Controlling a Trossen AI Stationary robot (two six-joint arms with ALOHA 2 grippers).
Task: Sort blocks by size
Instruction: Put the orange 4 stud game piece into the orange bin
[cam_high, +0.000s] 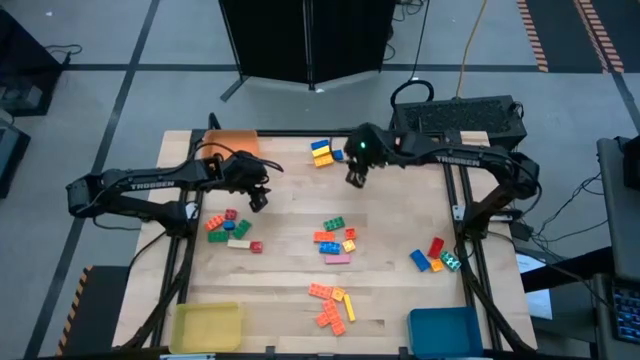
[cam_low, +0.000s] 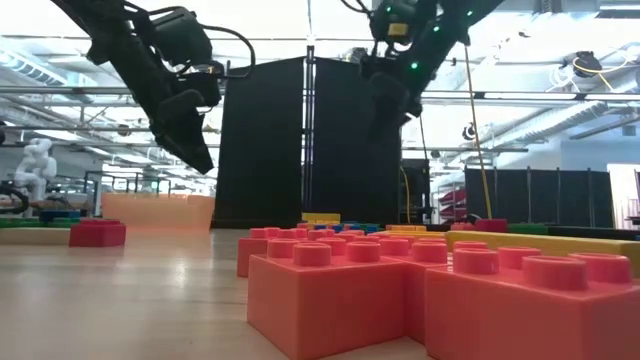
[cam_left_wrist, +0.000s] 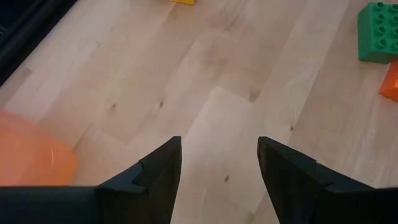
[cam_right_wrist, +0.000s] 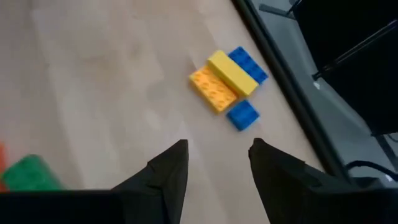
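Note:
The blocks lie in several loose groups on the wooden table: a yellow, orange and blue group at the far edge, a red and green group at the left, a mixed group in the middle, one at the right and an orange group near the front. My left gripper hangs open over bare wood, just beyond the left group. My right gripper hangs open above the table, a little short of the far group. Neither gripper has anything between its fingers.
An orange tray stands at the far left, a yellow tray at the near left and a blue tray at the near right. A green block lies ahead of my left gripper. Bare wood lies between the block groups.

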